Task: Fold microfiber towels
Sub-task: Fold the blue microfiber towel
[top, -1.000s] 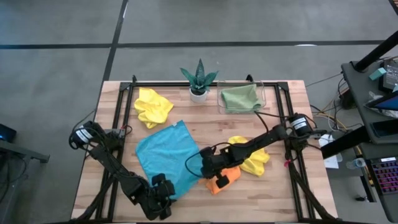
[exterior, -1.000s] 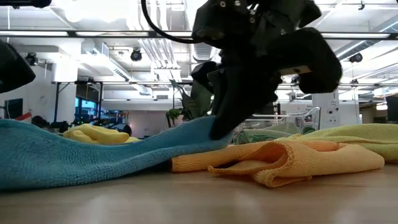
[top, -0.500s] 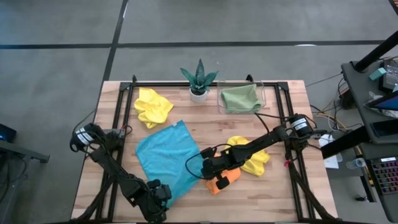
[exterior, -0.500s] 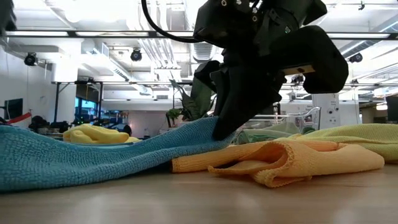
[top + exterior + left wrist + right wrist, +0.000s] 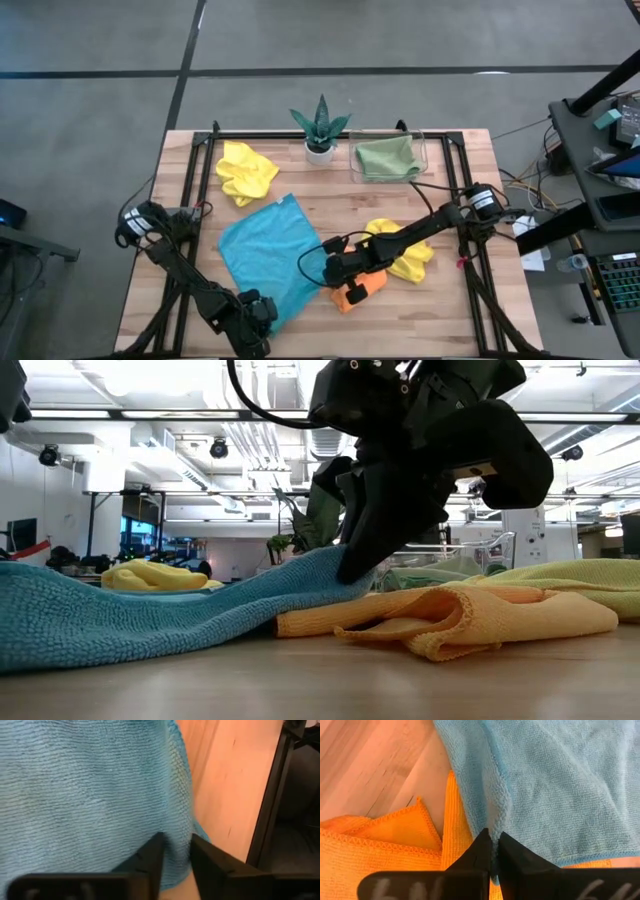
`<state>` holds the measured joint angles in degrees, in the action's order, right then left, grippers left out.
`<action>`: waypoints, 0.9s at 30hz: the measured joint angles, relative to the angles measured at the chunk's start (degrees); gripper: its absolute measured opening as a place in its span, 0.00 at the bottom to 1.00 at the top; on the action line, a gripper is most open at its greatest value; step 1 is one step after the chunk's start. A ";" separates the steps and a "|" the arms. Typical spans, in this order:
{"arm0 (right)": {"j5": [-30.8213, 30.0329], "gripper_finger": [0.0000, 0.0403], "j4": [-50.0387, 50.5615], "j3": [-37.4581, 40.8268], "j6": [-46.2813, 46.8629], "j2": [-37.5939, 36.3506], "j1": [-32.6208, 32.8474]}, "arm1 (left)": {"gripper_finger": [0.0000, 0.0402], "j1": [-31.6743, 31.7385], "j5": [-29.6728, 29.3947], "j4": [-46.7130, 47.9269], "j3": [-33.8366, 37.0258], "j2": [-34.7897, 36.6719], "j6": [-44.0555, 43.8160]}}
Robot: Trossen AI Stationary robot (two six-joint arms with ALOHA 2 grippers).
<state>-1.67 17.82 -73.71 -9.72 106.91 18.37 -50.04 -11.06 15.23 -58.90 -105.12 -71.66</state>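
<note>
**Towel stock, view by view**

High view: five cloths counted. Blue towel (image 5: 268, 255) lies spread at table centre-left; orange towel (image 5: 360, 288) is half hidden under the right arm; one yellow towel (image 5: 246, 170) sits crumpled near the far left, a second yellow towel (image 5: 408, 255) beside the orange; green towel (image 5: 386, 157) lies in the clear tray (image 5: 423, 150) next to one potted plant (image 5: 320, 128). Bare wood stays open along the far and right edges. Left gripper (image 5: 262, 316) sits at the blue towel's near corner, by the table's front edge.

Low view: right gripper (image 5: 358, 565) pinches the blue hem, lifted (the left arm is cut off at the corner).

Left wrist view: fingers (image 5: 150, 857) stand slightly apart astride the blue corner; whether they clamp it I cannot tell.

Right wrist view: fingers (image 5: 482, 849) pressed together on the blue edge, over orange cloth.
</note>
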 joint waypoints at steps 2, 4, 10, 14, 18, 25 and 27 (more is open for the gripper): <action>-0.04 0.02 -0.29 0.00 -0.20 0.02 0.15 | 0.05 0.07 -0.14 0.25 0.16 0.00 0.39; -0.07 0.02 -0.34 0.00 -0.61 0.00 0.45 | 0.02 0.05 -0.62 0.38 0.06 0.09 1.73; 0.04 0.02 4.05 0.00 -1.77 -1.70 1.32 | 0.00 0.04 -1.39 0.83 -1.11 2.48 8.41; 0.16 0.02 8.27 0.00 -3.41 -3.99 1.77 | 0.00 0.07 -2.01 0.41 -1.15 6.47 11.17; -1.27 0.02 8.72 0.00 -4.78 -6.50 1.49 | 0.00 0.20 -3.50 2.68 -0.60 10.46 13.77; -13.55 0.02 4.51 -0.20 -10.64 -7.98 -1.65 | 0.00 0.19 -9.01 22.52 -0.56 18.55 9.18; -13.49 0.02 2.16 -0.61 -12.12 -7.22 -3.50 | 0.00 0.19 -9.22 28.59 -0.38 20.29 6.83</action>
<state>-15.16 19.98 -74.32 -21.84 99.70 14.87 -49.86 -20.28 43.82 -59.28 -84.83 -64.83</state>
